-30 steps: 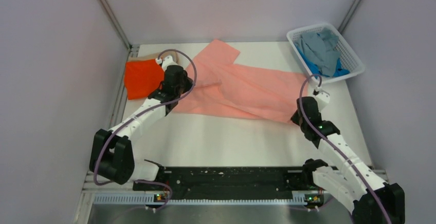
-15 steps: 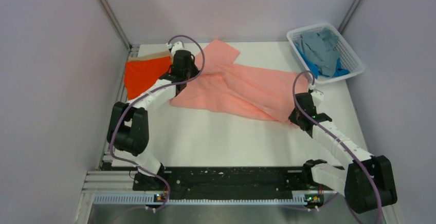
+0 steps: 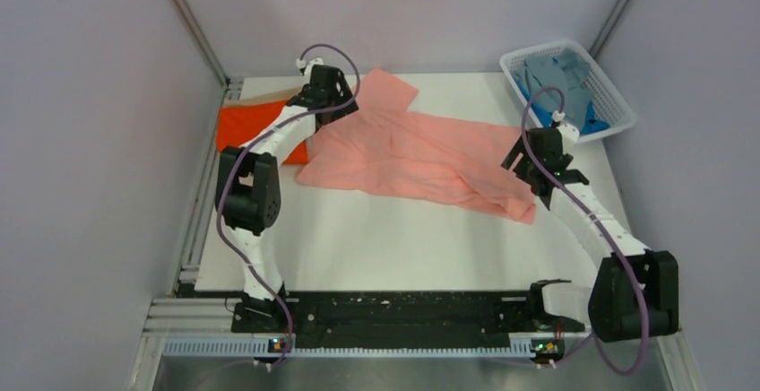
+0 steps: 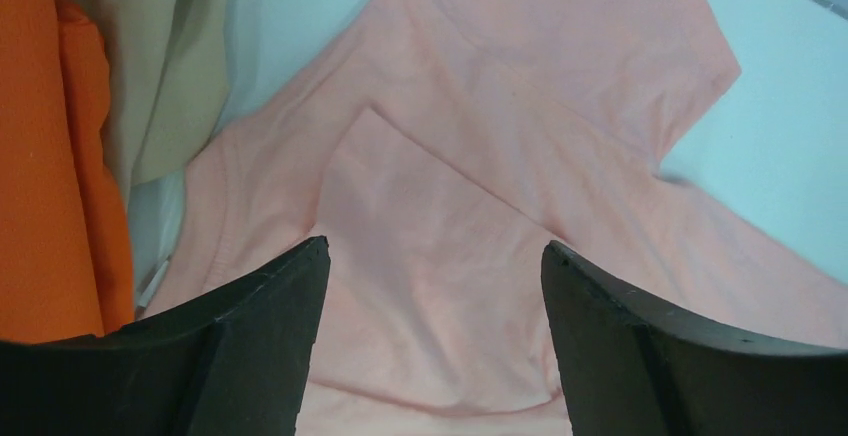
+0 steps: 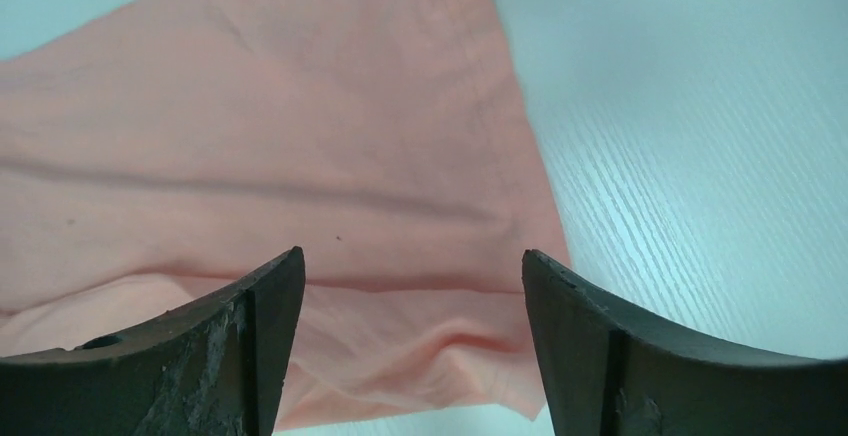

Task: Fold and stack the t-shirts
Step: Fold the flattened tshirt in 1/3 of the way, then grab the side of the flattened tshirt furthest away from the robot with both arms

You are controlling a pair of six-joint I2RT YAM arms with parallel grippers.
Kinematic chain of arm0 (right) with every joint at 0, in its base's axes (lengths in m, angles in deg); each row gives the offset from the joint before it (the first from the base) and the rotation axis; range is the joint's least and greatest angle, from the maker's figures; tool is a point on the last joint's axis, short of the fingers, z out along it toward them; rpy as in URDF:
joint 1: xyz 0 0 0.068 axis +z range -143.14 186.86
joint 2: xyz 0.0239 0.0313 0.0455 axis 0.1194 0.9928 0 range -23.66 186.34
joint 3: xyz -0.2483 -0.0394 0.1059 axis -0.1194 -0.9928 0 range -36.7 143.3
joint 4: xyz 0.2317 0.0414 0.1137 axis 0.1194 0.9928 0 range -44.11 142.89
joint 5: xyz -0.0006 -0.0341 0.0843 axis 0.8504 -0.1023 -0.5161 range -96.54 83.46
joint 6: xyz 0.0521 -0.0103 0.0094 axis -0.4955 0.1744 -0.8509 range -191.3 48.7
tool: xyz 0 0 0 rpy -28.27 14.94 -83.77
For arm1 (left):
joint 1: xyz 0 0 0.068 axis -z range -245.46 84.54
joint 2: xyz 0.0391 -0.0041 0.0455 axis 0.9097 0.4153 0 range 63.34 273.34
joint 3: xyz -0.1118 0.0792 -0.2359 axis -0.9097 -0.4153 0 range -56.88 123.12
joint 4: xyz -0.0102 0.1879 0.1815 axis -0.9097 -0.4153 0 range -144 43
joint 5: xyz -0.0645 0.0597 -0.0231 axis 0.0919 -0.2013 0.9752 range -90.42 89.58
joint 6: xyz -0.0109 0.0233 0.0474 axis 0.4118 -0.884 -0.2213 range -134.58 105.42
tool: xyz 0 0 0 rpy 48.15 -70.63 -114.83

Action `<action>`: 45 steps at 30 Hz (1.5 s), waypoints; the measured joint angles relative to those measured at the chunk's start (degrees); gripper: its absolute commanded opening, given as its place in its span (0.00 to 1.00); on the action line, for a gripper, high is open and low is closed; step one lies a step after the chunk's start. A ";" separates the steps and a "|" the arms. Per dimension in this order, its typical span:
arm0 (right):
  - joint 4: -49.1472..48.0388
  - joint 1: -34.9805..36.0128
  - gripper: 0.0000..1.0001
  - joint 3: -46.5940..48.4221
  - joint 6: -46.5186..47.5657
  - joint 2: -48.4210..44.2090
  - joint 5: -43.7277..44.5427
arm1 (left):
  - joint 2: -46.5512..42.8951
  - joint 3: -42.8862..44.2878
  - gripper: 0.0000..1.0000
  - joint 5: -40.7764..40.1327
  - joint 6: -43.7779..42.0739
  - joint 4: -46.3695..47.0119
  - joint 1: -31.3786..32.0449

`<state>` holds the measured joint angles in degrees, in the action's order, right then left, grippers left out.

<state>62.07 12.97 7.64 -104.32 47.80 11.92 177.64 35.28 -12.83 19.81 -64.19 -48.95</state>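
The salmon pink soft cloth t-shirt [image 3: 412, 153] lies spread on the white tabletop [image 3: 403, 247], its long axis running from far left to near right. The left gripper [image 4: 434, 248] hangs over the shirt's far-left end, where the bright orange cloth t-shirt [image 3: 246, 126] lies just beside it. The right gripper [image 5: 412, 254] hangs over its near-right corner. Both have jaws apart, holding nothing. Each arm is nearest its own end, so a pinch at both ends looks likely.

L pincer [image 4: 434, 246], R pincer [image 5: 411, 253] farther back; salmon shirt [image 3: 403, 153] more bunched.
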 measured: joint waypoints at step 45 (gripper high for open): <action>-14.73 0.42 0.99 -8.31 2.84 -1.75 -12.83 | -20.96 -39.41 0.85 7.43 5.51 4.13 0.28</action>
<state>47.34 13.38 -0.67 -101.48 46.05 -0.91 156.68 -4.13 -5.40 25.32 -60.06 -48.66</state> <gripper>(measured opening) 0.988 0.856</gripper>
